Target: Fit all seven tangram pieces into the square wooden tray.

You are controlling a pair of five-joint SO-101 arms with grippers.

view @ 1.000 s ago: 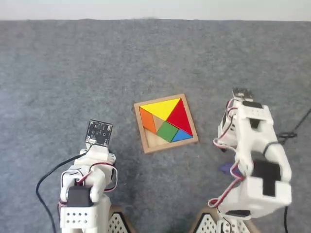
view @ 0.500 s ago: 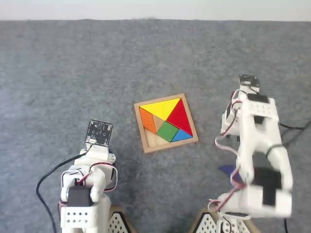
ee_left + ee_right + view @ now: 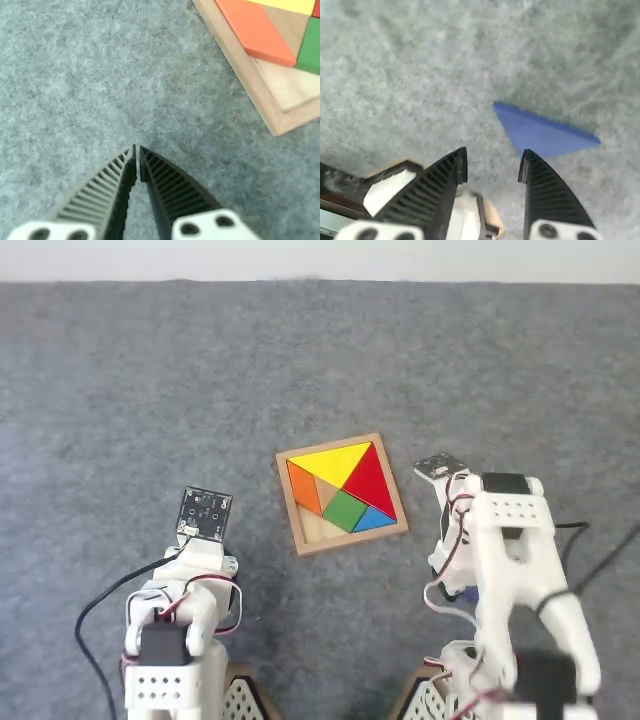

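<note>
Right wrist view: right fingers (image 3: 440, 180) parted near blue triangle (image 3: 542, 132)

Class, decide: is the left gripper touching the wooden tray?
Apart. The left wrist view shows bare grey carpet between the left gripper and the nearest corner of the wooden tray.

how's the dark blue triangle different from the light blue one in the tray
The dark blue triangle lies loose on the grey carpet, outside the tray; the light blue triangle is fitted in the tray beside the green square. The dark one is a deeper, purplish blue; the light one is sky blue. The open right gripper is right next to the dark one. Both are flat triangles.
</note>
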